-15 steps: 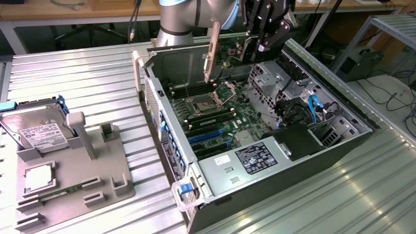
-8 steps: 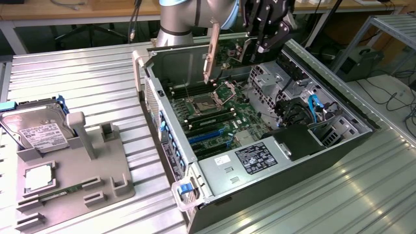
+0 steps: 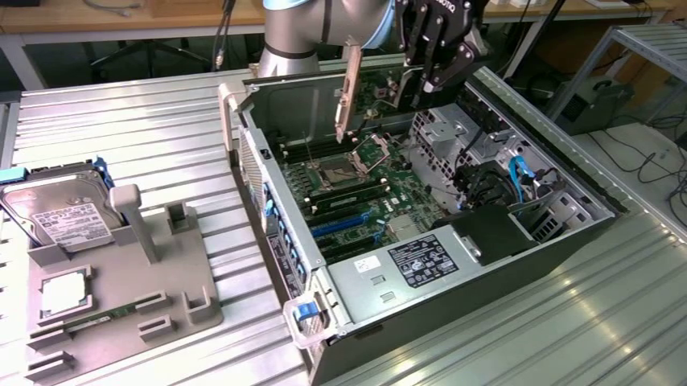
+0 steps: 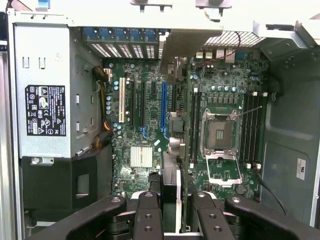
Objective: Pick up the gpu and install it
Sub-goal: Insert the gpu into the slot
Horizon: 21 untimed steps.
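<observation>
Gpu [image 3: 350, 88] pinched upright in gripper [image 3: 432, 79], over open case [image 3: 281, 233].
Held edge down above the board [image 4: 150, 130] and its slots, not touching; case walls all round, free room overhead. Pale bracket [image 4: 181, 50] toward the case's rear wall. Clamped between the fingers [image 4: 148, 210], seen edge-on. Black label [image 4: 45, 110] on the power supply [image 4: 42, 65], white label on the drive [image 3: 59, 217]: print unreadable.
</observation>
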Motion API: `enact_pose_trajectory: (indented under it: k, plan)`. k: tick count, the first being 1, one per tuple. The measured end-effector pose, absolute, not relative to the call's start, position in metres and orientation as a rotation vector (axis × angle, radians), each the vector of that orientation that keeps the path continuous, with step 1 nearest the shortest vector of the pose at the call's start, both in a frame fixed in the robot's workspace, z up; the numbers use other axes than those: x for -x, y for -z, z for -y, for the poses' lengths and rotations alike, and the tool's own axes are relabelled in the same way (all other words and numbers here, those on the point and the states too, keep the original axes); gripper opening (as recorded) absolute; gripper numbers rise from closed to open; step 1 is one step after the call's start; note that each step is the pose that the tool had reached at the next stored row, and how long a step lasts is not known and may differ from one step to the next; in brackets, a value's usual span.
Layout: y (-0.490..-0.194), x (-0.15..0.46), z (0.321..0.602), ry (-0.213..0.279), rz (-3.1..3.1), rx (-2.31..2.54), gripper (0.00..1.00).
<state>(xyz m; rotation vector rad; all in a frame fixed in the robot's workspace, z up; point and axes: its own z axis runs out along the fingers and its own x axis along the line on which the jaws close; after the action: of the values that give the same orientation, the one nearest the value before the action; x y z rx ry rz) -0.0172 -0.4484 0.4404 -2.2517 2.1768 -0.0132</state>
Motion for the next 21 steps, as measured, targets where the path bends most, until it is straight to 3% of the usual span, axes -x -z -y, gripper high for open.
enact_pose_trajectory:
  k: [21]
  plan:
    - [-0.4329,0.0172,0.4484,0.011,-2.176,2.251,0.28]
